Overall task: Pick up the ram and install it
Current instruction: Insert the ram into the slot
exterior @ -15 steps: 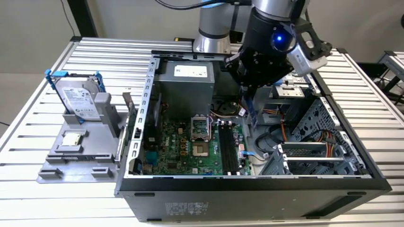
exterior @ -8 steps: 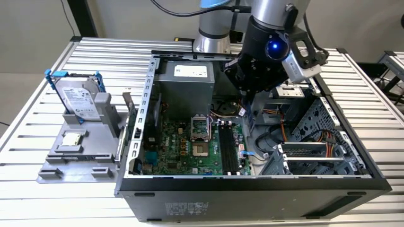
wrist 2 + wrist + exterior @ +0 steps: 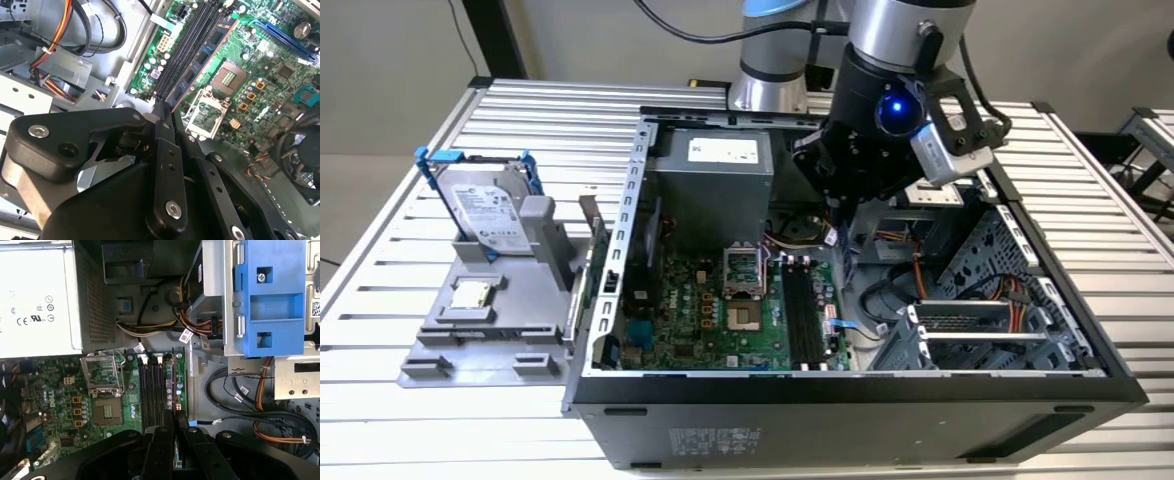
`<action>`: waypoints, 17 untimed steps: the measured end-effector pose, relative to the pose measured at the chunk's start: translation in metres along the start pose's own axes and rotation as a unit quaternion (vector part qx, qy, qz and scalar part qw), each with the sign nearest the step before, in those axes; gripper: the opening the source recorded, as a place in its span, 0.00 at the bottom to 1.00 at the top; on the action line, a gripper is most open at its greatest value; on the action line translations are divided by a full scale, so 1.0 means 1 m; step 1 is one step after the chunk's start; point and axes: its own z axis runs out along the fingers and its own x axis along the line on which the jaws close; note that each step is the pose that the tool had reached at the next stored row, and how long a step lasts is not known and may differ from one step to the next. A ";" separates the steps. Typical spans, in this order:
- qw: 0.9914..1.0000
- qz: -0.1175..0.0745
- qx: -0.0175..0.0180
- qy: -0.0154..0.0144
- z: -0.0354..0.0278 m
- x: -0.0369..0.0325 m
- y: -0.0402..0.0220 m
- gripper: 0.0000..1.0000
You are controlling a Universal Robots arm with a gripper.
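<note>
Ram [image 3: 200,62] stands on edge over the memory slots [image 3: 186,50] of the motherboard [image 3: 260,65], where we see the fingers [image 3: 165,150] closed on its middle

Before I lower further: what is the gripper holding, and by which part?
The gripper is shut on the ram, pinching the middle of the stick; both ends reach out from the fingers.

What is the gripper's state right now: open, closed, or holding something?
Gripper: jaws closed on the ram, held above the memory slots.
</note>
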 end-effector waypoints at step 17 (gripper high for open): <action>1.000 0.000 0.000 0.001 0.0291 -0.0006 -0.0112 0.00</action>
